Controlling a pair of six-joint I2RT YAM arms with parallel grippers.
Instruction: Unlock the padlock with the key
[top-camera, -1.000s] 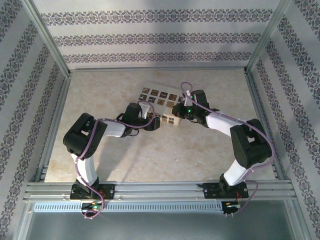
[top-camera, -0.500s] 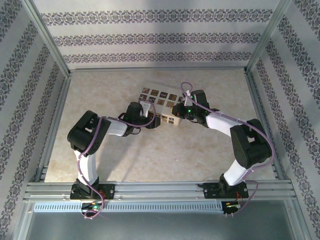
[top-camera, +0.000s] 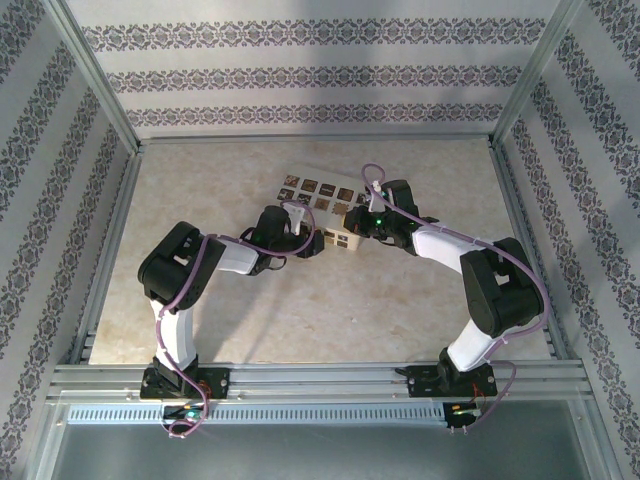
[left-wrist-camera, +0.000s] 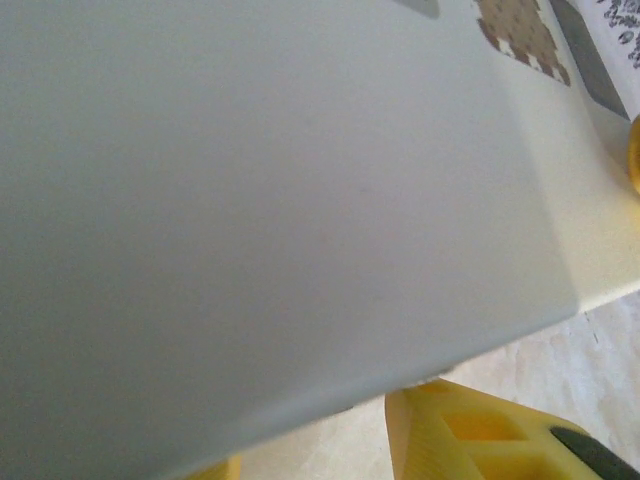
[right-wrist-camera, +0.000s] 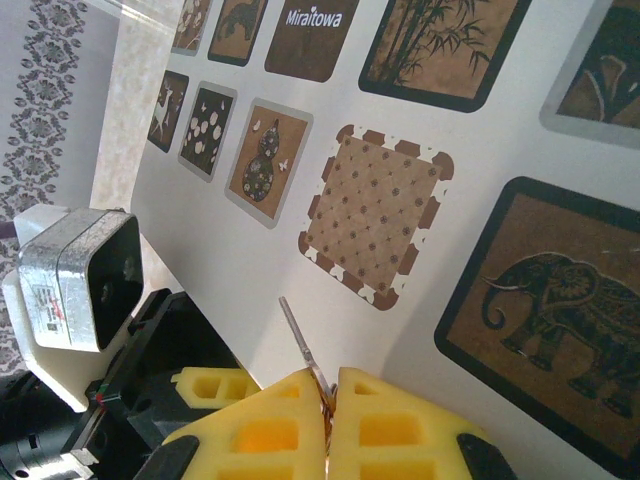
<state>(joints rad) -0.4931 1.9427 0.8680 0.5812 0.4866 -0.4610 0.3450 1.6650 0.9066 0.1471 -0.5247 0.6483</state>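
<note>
– Over the picture box (top-camera: 318, 190) mid-tabletop (top-camera: 350, 310), the left end effector (top-camera: 308, 243) has pushed in closer. It now sits at the box's near edge, but I cannot tell whether it grips.
– And the right end effector (right-wrist-camera: 330, 385)?
– Pressed together on the key (right-wrist-camera: 298, 335), blade out over the box. I cannot pick out the padlock. Steadying probably comes first. The 2 arms crowd the middle; bare tabletop lies open toward the bases.
</note>
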